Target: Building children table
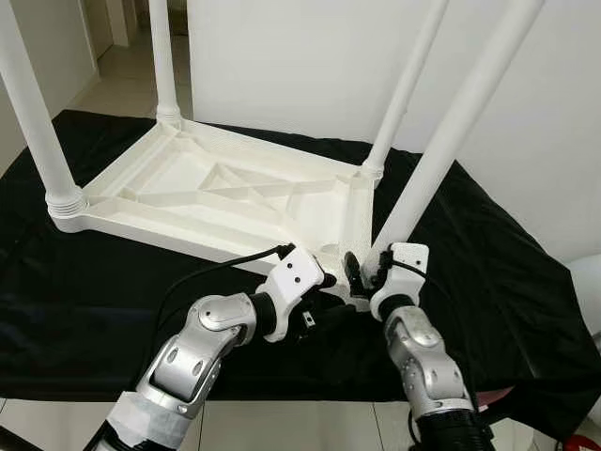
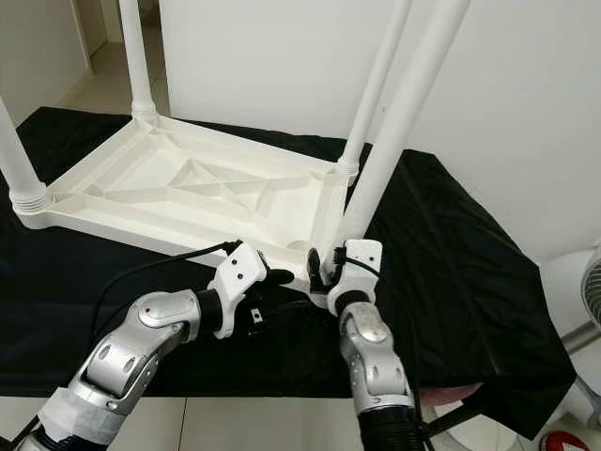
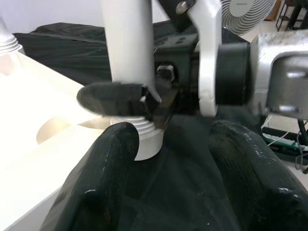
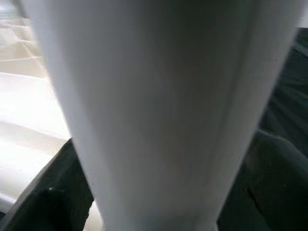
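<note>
I see the white plastic tabletop [image 1: 225, 193] lying upside down on the worktop's black cloth [image 1: 84, 301], ribbed underside up, with a white leg standing at each corner. Three of them, the far-left leg [image 1: 161, 56], the near-left leg [image 1: 33, 113] and the far-right leg [image 1: 406, 89], are well apart from my arms. The near-right leg [image 1: 451, 132] leans up and to the right from the corner socket nearest me, and both arms meet at its base.

My right hand [image 1: 362, 272] is at the foot of that leg, its black fingers [image 3: 120, 98] clamped around the shaft just above the threaded collar; in the right wrist view the leg [image 4: 159, 115] is pressed up against the lens with dark finger edges on both sides.

My left hand [image 1: 324, 291] sits just beside the same corner, on the cloth side of the socket. Its fingers [image 3: 96, 178] are spread apart, gripping nothing, with the leg's threaded end [image 3: 144, 139] and the cloth between them.

A white fan [image 2: 584, 291] stands off the worktop's right end
</note>
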